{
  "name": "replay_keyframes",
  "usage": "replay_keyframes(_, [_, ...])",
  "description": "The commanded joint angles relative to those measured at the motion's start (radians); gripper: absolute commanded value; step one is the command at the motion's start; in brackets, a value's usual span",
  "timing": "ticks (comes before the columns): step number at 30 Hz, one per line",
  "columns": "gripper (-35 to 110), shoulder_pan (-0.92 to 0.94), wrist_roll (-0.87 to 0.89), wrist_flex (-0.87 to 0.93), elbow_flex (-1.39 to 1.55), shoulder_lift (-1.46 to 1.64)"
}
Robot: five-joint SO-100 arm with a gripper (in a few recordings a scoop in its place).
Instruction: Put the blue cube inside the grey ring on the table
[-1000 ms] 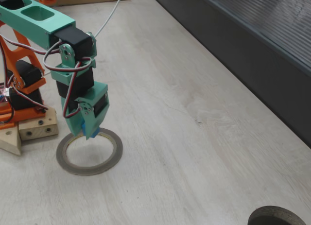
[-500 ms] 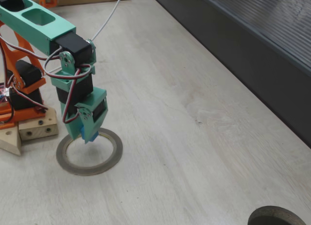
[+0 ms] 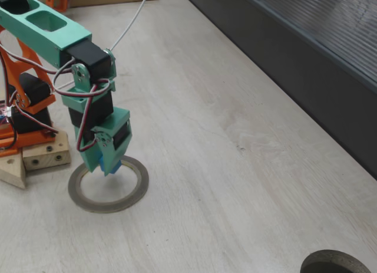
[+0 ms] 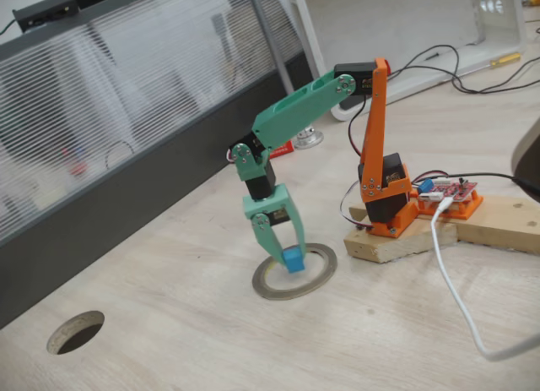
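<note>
The blue cube (image 3: 113, 165) (image 4: 293, 260) sits pinched between the green fingers of my gripper (image 3: 106, 168) (image 4: 288, 259), which is shut on it and points straight down. The cube hangs low over the opening of the grey ring (image 3: 139, 187) (image 4: 324, 268), toward the ring's far edge in a fixed view. I cannot tell whether the cube touches the table (image 3: 224, 167) (image 4: 211, 349). The ring lies flat on the pale wood just beside the arm's base.
The arm's orange base on its wooden block (image 3: 36, 157) (image 4: 405, 241) stands right next to the ring. A dark ribbed panel (image 3: 306, 61) (image 4: 101, 214) borders the table. A dark round hole (image 3: 333, 263) (image 4: 76, 332) lies far off. A white cable (image 4: 456, 302) trails over the table.
The gripper has come down with the cube, ending lower over the ring's opening. The ring has not moved.
</note>
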Motion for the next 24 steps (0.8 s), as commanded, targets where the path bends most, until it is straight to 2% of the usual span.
replay_keyframes(1, [2,0.009,0.012,0.003,0.032,0.026])
replay_keyframes(11, [2,0.009,0.014,-0.094,0.043,0.026])
replay_keyframes(24, [2,0.009,0.011,-0.095,0.043,0.026])
